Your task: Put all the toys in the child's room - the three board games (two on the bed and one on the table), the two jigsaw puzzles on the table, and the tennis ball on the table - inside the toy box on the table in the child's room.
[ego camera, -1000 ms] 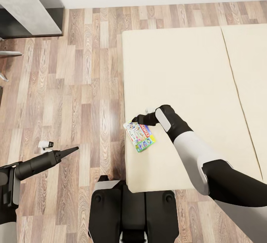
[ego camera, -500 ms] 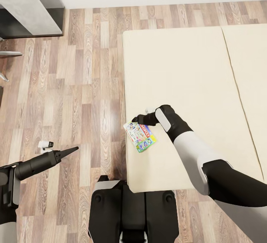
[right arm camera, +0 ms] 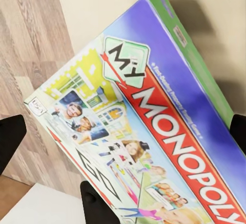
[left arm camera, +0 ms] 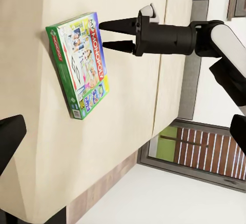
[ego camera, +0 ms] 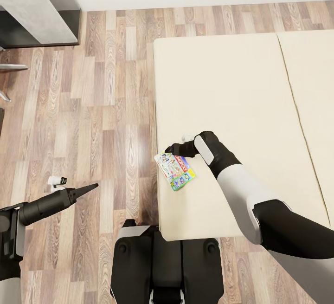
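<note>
A white-and-green board game (ego camera: 175,170) printed "MY MONOPOLY" lies flat near the front left corner of the bed (ego camera: 232,86). My right gripper (ego camera: 168,148) is low over the mattress at the box's far edge, fingers open and pointing left, with nothing between them. In the left wrist view the right gripper (left arm camera: 102,35) has its two black fingers apart just above the board game (left arm camera: 82,62). The right wrist view looks straight onto the board game (right arm camera: 154,111) lid from close up. My left gripper (ego camera: 95,185) hangs open over the wooden floor, left of the bed.
A corner of the grey table (ego camera: 28,7) shows at the upper left, across open wooden floor (ego camera: 106,100). The bed's left edge runs beside the box. My dark base (ego camera: 167,267) stands against the bed's front edge.
</note>
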